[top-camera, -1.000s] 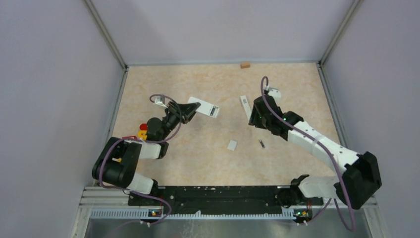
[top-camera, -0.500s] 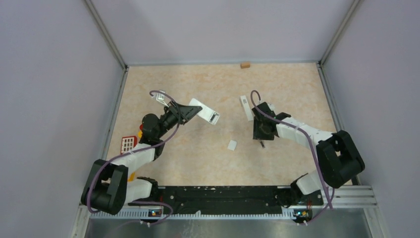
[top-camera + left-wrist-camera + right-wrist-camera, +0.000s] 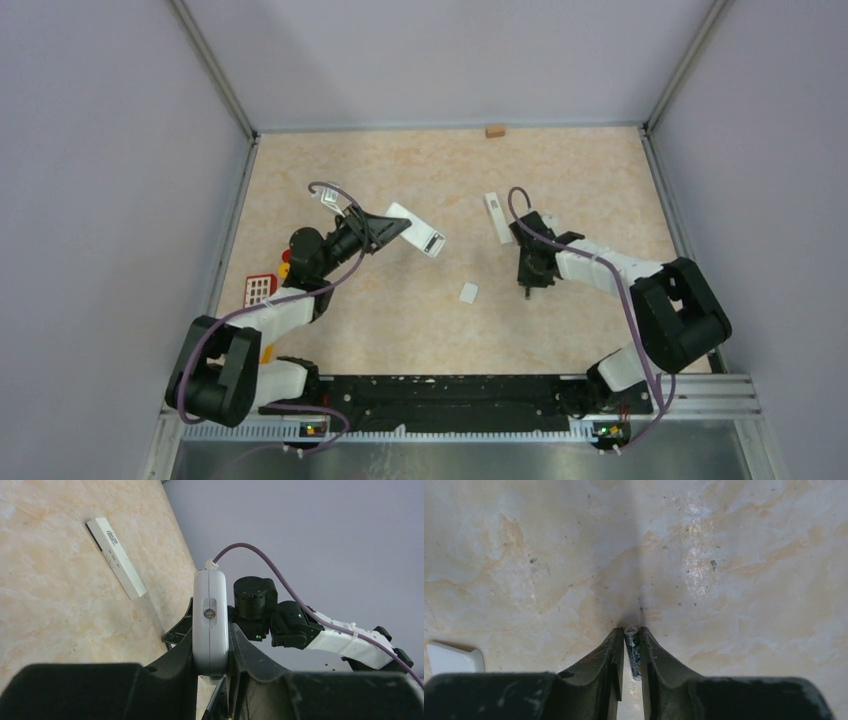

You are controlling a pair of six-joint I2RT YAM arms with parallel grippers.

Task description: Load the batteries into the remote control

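My left gripper is shut on a white remote control and holds it above the table. In the left wrist view that remote stands edge-on between the fingers. My right gripper is down on the table. In the right wrist view its fingers pinch a dark battery that lies lengthwise between them on the surface. The right gripper partly covers this battery in the top view. No other batteries show.
A second white remote lies flat just behind the right gripper and also shows as a long remote in the left wrist view. A small white cover piece lies mid-table. A brown block sits at the back wall, a red-and-white item near the left arm.
My right gripper came down over the battery on the table and closed its fingers around it. The left arm shifted slightly with the remote still in its grip.
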